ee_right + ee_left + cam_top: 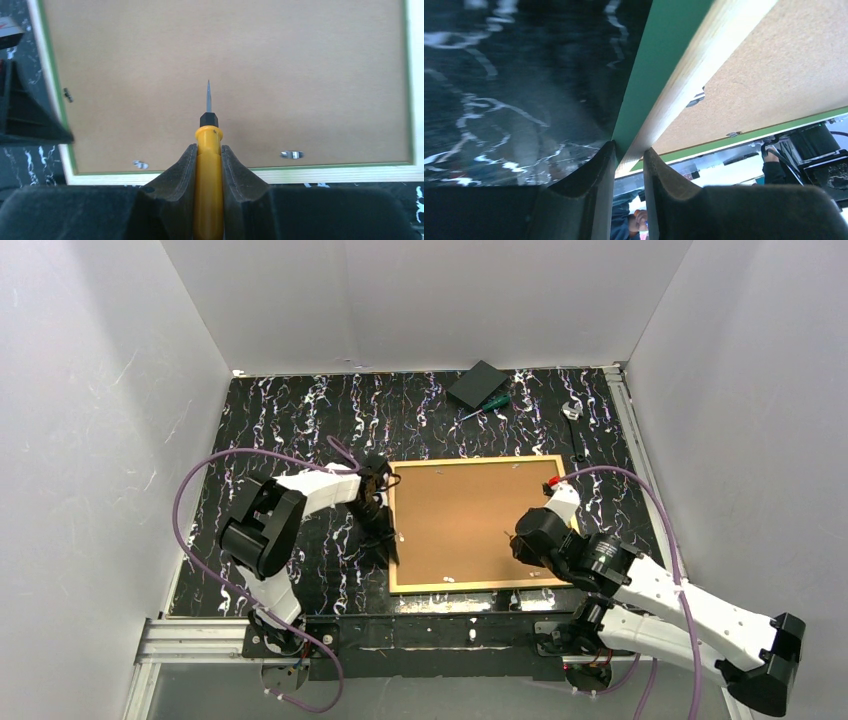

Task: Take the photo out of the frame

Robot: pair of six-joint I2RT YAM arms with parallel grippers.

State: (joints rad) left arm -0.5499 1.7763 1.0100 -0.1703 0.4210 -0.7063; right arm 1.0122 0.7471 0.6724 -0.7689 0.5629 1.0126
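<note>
The frame (470,586) lies face down mid-table, its light wood back edge up and the brown backing board (465,520) filling it. The photo is hidden under the board. My left gripper (385,530) is shut on the frame's left edge; in the left wrist view its fingertips (608,150) clamp the green side and wood edge (659,60). My right gripper (208,150) is shut on a yellow-handled screwdriver (208,170), whose tip points over the board (225,50) above the frame's near edge (325,174). It shows at the frame's right side in the top view (522,535).
Small metal tabs (291,154) sit along the board's edges. A black box (476,384), a green-handled screwdriver (490,405) and a small white item (571,410) lie at the back of the black marbled table. White walls stand on three sides.
</note>
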